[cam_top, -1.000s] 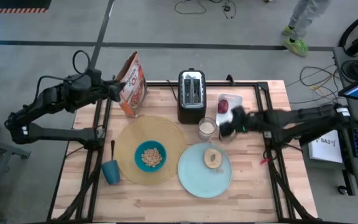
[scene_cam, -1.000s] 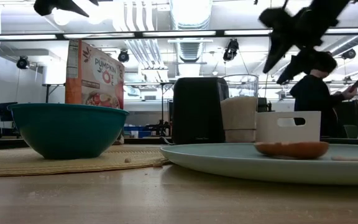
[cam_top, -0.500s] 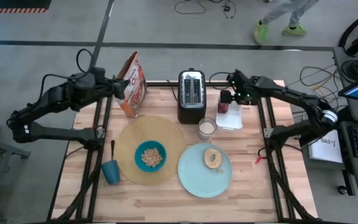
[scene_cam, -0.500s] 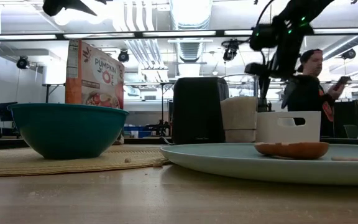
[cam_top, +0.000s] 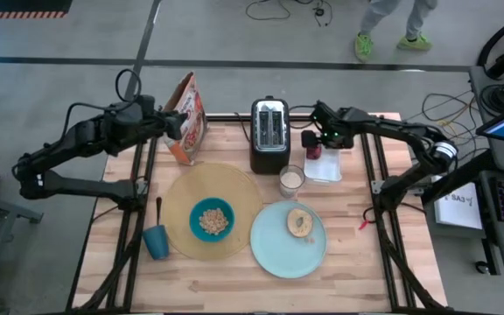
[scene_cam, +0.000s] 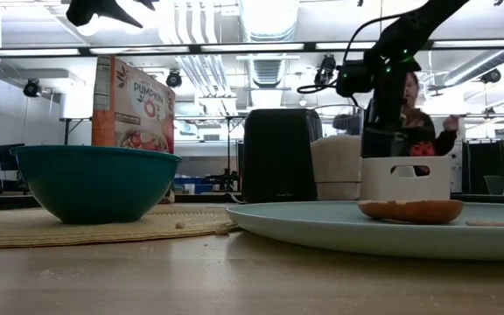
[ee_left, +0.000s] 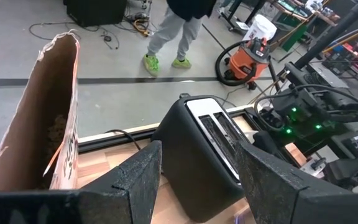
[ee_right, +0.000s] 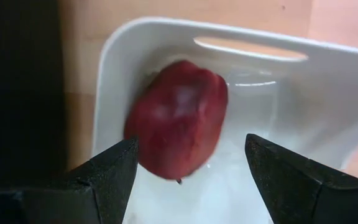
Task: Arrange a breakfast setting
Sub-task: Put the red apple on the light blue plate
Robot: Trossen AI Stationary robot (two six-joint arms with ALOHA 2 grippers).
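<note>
The right pincer [ee_right: 191,180] hangs spread directly over the dark red fruit [ee_right: 178,127], which lies in the white tray [ee_right: 303,124] between its fingers. The right arm is much the nearer.

Black toaster [cam_top: 269,134] at table rear; cereal box [cam_top: 185,119] beside (open top); white bin [cam_top: 325,157]; glass [cam_top: 290,181].

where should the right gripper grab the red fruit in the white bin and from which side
Across its rounded middle, coming straight down from above. The dark red fruit lies in the white bin, whose walls block any sideways approach. The right gripper hangs over it with fingers open to either side of the fruit, so lowering and closing on the widest part looks best.
</note>
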